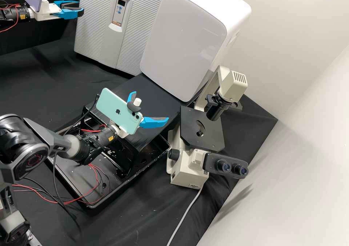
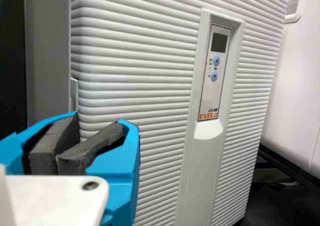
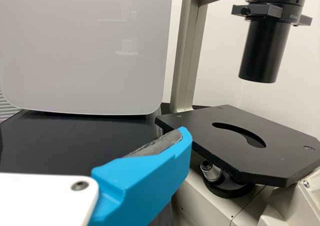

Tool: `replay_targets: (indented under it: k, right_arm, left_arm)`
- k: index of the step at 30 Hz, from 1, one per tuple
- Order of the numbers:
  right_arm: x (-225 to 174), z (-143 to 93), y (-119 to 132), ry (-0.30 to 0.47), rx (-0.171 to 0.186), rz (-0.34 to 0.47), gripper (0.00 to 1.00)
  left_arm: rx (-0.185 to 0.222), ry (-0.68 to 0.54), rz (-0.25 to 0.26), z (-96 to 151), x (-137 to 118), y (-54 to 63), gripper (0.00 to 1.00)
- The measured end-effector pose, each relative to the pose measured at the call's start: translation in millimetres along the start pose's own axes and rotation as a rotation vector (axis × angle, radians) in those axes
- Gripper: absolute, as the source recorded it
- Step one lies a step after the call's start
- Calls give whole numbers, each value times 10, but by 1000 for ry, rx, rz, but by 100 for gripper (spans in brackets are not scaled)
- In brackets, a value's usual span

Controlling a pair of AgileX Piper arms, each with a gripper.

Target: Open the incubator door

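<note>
The incubator door [image 2: 145, 65], closed at the back of the tabletop [image 1: 36, 67], looks stiff and fairly heavy; its ridged face offers little hold, so the side edge [image 2: 74, 98] suits a pull. The left claw [image 2: 99, 120] is pressed together; the right claw [image 1: 151, 106] is spread.

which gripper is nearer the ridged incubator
Left. The left gripper is just in front of the incubator, near one side edge; the right gripper is farther off, beside the microscope.
</note>
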Motion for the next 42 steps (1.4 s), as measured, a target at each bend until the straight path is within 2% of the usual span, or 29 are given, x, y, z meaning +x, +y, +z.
replay_targets:
  k: [11, 14, 17, 23, 30, 31, 35, 38, 42]
  right_arm:
    - [0, 0, 0, 0, 0, 0, 100]
    - [0, 0, 0, 0, 0, 0, 100]
    - [0, 0, 0, 0, 0, 0, 100]
    - [0, 0, 0, 0, 0, 0, 100]
    - [0, 0, 0, 0, 0, 0, 100]
    - [0, 0, 0, 0, 0, 0, 100]
    - [0, 0, 0, 0, 0, 0, 100]
    - [0, 0, 0, 0, 0, 0, 100]
    - [0, 0, 0, 0, 0, 0, 100]
  left_arm:
    - [-2, 5, -4, 5, -44, 3, 0]
    - [32, -56, -23, 83, -89, -10, 0]
    - [49, -99, -21, 151, -131, -6, 0]
    - [35, -158, 24, 244, -214, 44, 0]
    - [44, -175, 24, 297, -277, 67, 0]
    - [42, -172, 22, 294, -279, 62, 100]
    - [42, -106, 11, 233, -278, 41, 100]
    - [22, -42, 3, 175, -274, 35, 100]
    - [9, 16, -35, 105, -257, -22, 100]
